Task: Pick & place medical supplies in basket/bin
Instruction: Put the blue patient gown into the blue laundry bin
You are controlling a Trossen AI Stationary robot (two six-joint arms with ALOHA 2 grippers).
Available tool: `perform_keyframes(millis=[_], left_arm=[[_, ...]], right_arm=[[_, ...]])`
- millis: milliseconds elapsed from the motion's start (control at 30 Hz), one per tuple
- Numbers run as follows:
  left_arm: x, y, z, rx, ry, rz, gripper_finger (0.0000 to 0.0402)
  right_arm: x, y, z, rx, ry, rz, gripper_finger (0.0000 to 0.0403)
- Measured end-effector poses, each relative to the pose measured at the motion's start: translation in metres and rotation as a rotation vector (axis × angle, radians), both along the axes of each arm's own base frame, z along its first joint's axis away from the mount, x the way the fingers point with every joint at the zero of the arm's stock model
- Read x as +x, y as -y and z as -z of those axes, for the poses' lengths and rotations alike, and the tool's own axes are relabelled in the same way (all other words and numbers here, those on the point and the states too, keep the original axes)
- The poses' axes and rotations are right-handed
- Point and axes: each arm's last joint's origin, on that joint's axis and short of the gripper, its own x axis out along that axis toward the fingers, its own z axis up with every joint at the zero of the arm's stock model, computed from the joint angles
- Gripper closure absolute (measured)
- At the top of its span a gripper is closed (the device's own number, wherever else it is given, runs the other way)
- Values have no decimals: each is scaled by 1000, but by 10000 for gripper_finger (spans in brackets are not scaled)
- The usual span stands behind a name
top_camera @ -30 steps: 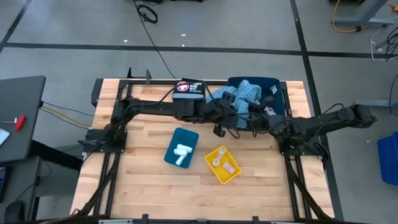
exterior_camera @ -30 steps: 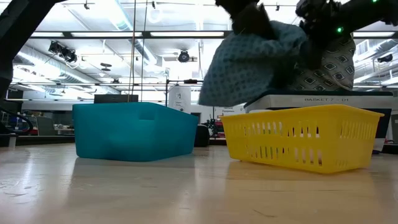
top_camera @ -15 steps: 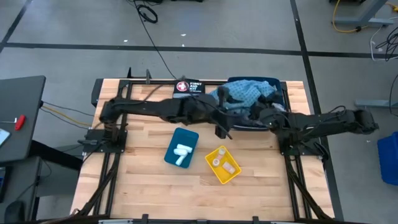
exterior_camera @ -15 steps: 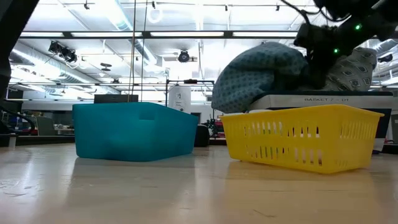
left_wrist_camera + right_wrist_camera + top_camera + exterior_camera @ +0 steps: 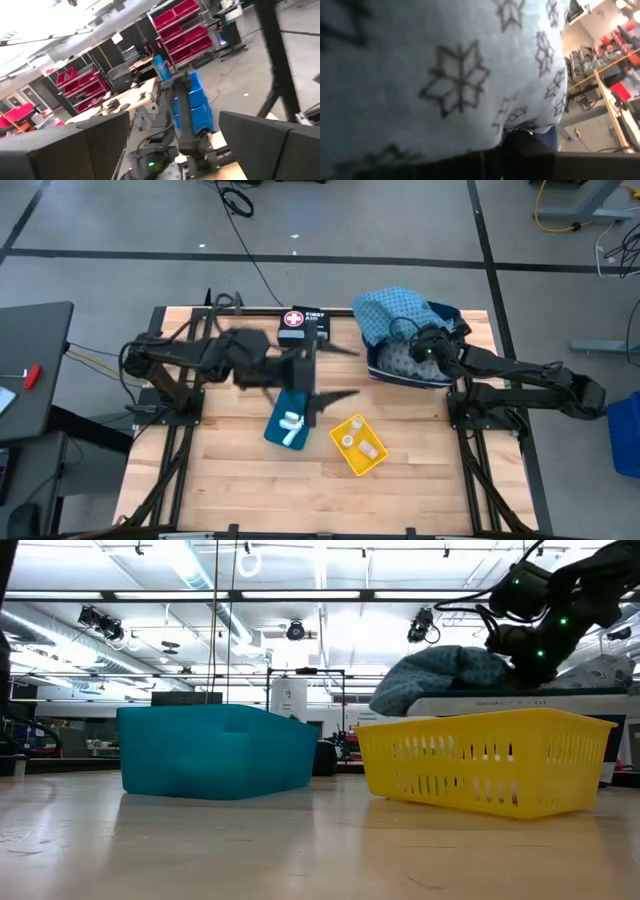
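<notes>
A light-blue patterned cloth [image 5: 393, 313] lies heaped on the dark blue bin [image 5: 446, 317] at the far right, draped over its left rim [image 5: 445, 672]. A paler star-patterned cloth [image 5: 392, 361] lies in the bin, and my right gripper [image 5: 424, 350] is shut down in it. My left gripper [image 5: 338, 372] hangs open over the table's middle, beside the blue tray [image 5: 277, 425]; its fingers [image 5: 100, 145] stand wide apart with nothing between them. White rolls [image 5: 292, 423] lie in the blue tray. Pale vials [image 5: 358, 442] lie in the yellow basket [image 5: 345, 459]. My right gripper comes at the pale cloth [image 5: 450, 75] from above, slanting in from the table's right. The cloth fills its wrist view and hides the fingertips, so the part held does not show. The cloth rests in the bin.
The black first aid pouch [image 5: 300, 323] lies at the far edge, left of the bin. The blue tray [image 5: 215, 750] and yellow basket [image 5: 485, 765] stand side by side at mid-table. Bare wood lies along the near edge.
My left gripper has opened, let go of the light-blue cloth and drawn back toward the table's left, away from the bin. The cloth has dropped from hanging in the air into a heap on the bin. My right gripper has moved slightly toward the far edge, and the pale cloth has sunk lower.
</notes>
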Motion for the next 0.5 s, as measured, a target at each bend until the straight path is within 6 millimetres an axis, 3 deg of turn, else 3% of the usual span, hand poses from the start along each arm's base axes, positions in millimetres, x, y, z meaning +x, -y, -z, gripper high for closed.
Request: perform_keyframes(millis=[100, 200, 367, 500], left_arm=[[-4, 13, 2, 33, -18, -30, 94], [-7, 20, 3, 65, -34, -64, 94], [-8, 22, 5, 70, -46, -67, 94], [-7, 20, 5, 78, -48, -73, 94]], right_arm=[[-1, 2, 0, 17, 18, 5, 355], [-2, 3, 1, 25, 43, 12, 294], [-1, 2, 0, 44, 61, 8, 178], [-1, 1, -15, 102, 104, 14, 120]])
